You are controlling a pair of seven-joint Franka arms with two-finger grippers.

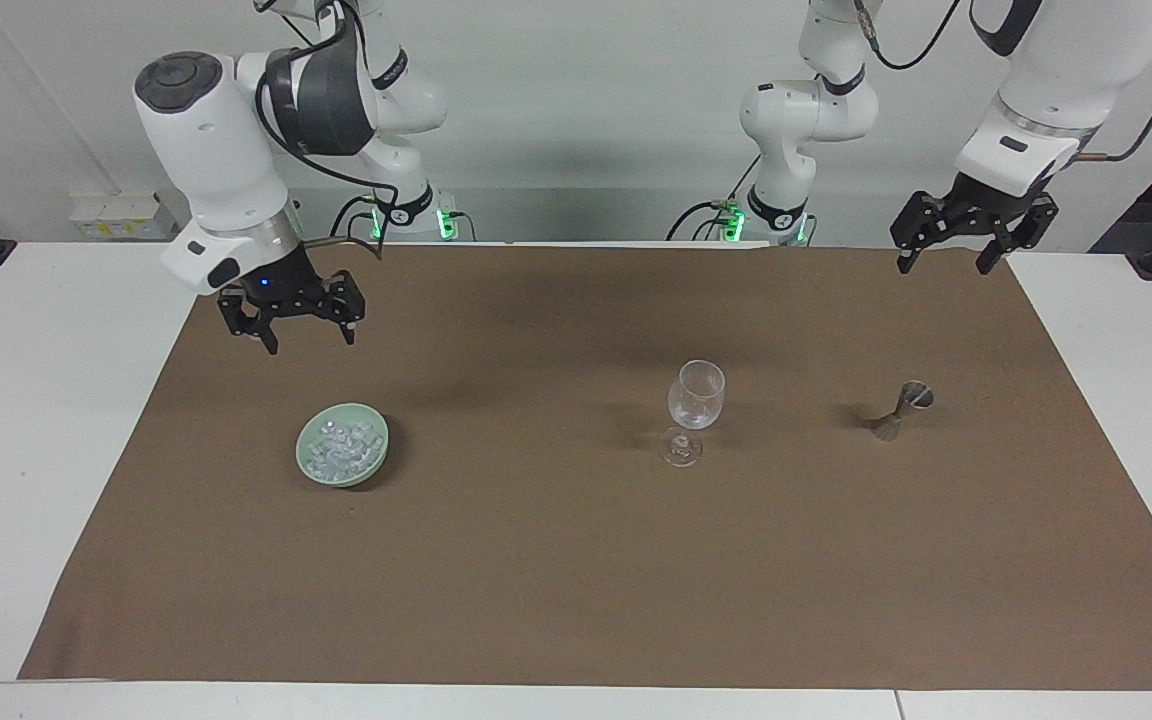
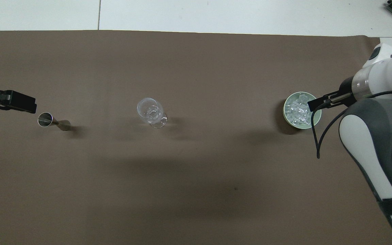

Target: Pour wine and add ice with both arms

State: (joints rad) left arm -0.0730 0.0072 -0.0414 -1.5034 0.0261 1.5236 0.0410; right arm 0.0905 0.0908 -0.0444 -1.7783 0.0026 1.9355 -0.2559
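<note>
My right gripper (image 1: 301, 337) hangs in the air over the brown cloth (image 1: 576, 560), short of the pale green dish (image 1: 376, 462) that holds the ice (image 1: 340, 447), its fingers spread wide and empty. My left gripper (image 1: 948, 256) waits with fingers just as wide and empty, up over the cloth's edge at my end of the tabletop (image 1: 36, 420), with the small metal jigger (image 1: 904, 410) out on the cloth toward that arm's end. The wine glass (image 1: 695, 402) stands upright between dish and jigger, well apart from both. I reckon the ice is the tricky part: small, clear, glassy cubes heaped loosely, likely slick, so one could squirt out from between my fingers or roll off across the cloth. The dish is shallow and smooth, so a careless push might slide or tip it. The glass is thin, tall-stemmed and on a narrow foot, easy to knock over with a cube dropped off-centre. The jigger is a waisted, polished metal cone, top-heavy-looking, and a crooked pinch could topple it and spill whatever it holds.
</note>
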